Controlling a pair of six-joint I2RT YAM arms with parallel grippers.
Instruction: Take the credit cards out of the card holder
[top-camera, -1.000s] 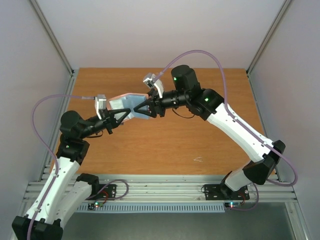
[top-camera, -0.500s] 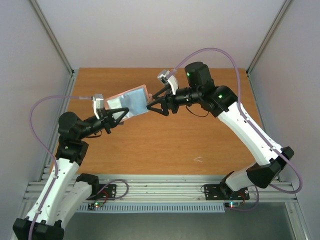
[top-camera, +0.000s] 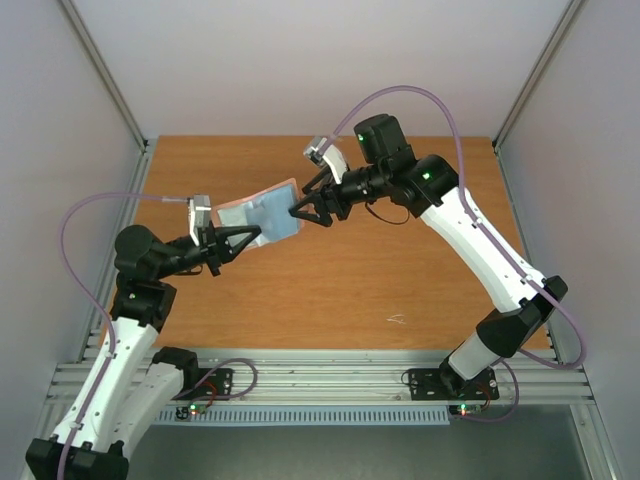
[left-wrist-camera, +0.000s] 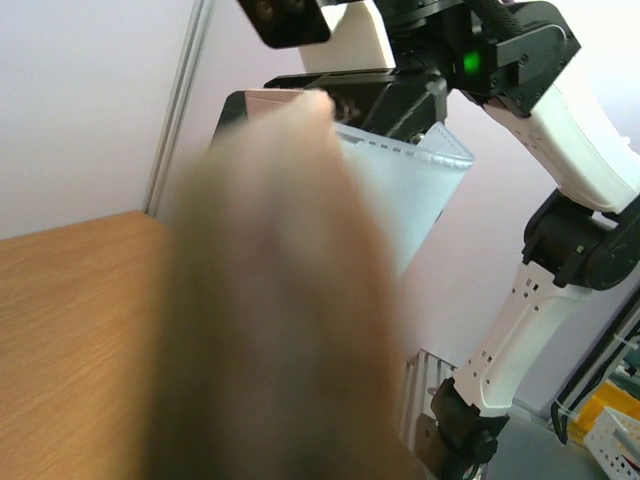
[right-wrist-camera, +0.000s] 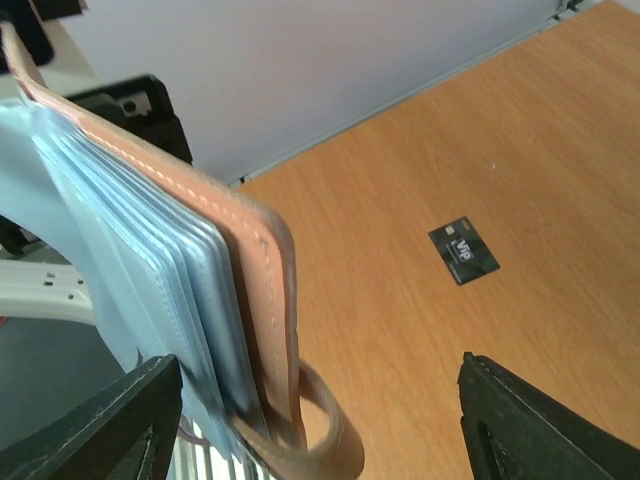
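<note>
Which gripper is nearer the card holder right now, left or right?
Left. The left gripper grips the card holder by its near-left edge, holding it above the table. The right gripper is at the far-right edge with its fingers spread open on either side, not clamping it.

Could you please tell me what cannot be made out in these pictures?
Left wrist: the card holder, blurred up close, hides the left gripper.
Right wrist: its sleeves show edge-on, hiding any cards inside.
Right wrist: finer print on the dark card is too small to read.
</note>
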